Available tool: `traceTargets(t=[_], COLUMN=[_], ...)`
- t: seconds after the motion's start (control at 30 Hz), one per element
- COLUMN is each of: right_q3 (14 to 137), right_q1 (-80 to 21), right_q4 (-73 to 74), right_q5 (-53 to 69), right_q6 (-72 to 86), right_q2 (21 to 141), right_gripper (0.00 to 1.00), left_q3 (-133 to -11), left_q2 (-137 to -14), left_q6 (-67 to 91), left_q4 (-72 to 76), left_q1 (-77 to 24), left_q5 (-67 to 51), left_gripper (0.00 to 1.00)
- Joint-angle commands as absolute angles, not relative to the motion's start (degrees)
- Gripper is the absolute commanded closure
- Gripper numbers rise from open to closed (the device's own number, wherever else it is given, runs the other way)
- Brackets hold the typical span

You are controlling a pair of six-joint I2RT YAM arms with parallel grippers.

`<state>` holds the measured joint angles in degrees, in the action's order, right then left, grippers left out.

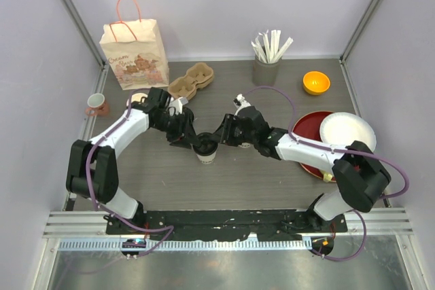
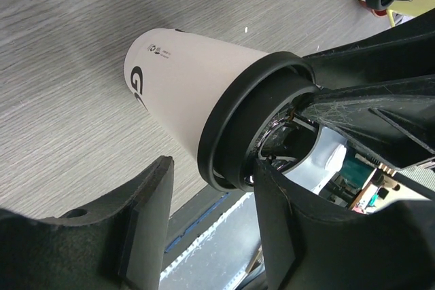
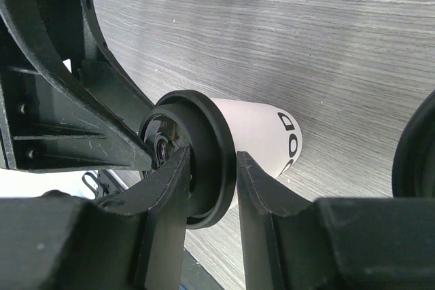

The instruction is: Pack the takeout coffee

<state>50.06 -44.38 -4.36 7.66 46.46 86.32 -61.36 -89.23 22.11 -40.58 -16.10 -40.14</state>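
Showing both arms bent inward over the middle of the grey wood-grain surface (image 1: pixel 265 174), with their hands meeting at one lidded cup (image 1: pixel 206 157).

Pose: the left arm folds at its elbow near the left wall and reaches toward the centre, with the left hand (image 1: pixel 190 139) just beside the cup's left side. The right arm mirrors it from the right, its forearm lying across the front of a red plate (image 1: pixel 306 127), and the right hand (image 1: pixel 216 139) is at the cup's right side.

Task object: the cream-white paper cup stands upright on the surface between the two hands and wears a round black lid (image 1: pixel 204 146).

Hand state: in the left wrist view the left hand is released. Its two fingers are spread wide, one close to the lid's edge and the other clear of the cup wall. In the right wrist view the right hand is clenched on the lid's rim, with one finger on the lid's top side and the other under its skirt.

Lettering: a large black "G" and a line of fine print, too small to read, show on the cup wall in the left wrist view. Two rounded black letters, seemingly "OD", show in the right wrist view. The cursive print on the paper bag (image 1: pixel 134 53) at the back left cannot be read.
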Motion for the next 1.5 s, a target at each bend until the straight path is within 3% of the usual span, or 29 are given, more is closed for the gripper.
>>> traceTargets(t=[0.0,0.3,0.47,0.57,0.77,1.23,1.37,1.47], right_q3=[44.7,52.5,58.4,60.5,63.9,65.0,64.7,63.9], right_q1=[-46.5,-49.0,-49.9,-50.7,-51.7,-51.7,-51.5,-51.2], right_q4=[0.4,8.0,9.5,8.5,6.9,2.4,1.3,0.8], right_q5=[3.9,-4.6,-9.0,-9.9,-8.8,-8.2,-6.7,-6.2], right_q6=[44.9,45.7,47.4,47.8,47.2,51.1,51.4,51.6], right_q2=[87.3,87.5,89.1,90.7,94.4,96.8,97.4,96.8], right_gripper=[0.78,0.85,0.87,0.87,0.88,0.93,0.93,0.93], left_q3=[-63.4,-73.5,-76.3,-74.1,-66.8,-62.5,-60.4,-59.5], left_q2=[-90.7,-88.2,-85.0,-82.1,-78.0,-78.8,-79.4,-79.6], left_q6=[20.0,12.0,1.1,-9.4,-21.9,-22.8,-22.6,-22.2], left_q4=[-40.4,-42.5,-45.2,-48.8,-47.1,-38.3,-34.7,-35.8], left_q1=[-15.9,-14.9,-15.7,-18.1,-20.3,-29.1,-29.2,-29.1], left_q5=[-36.7,-38.6,-39.9,-40.7,-39.4,-24.8,-20.5,-22.3], left_gripper=[0.46,0.40,0.49,0.51,0.42,0.47,0.59,0.59])
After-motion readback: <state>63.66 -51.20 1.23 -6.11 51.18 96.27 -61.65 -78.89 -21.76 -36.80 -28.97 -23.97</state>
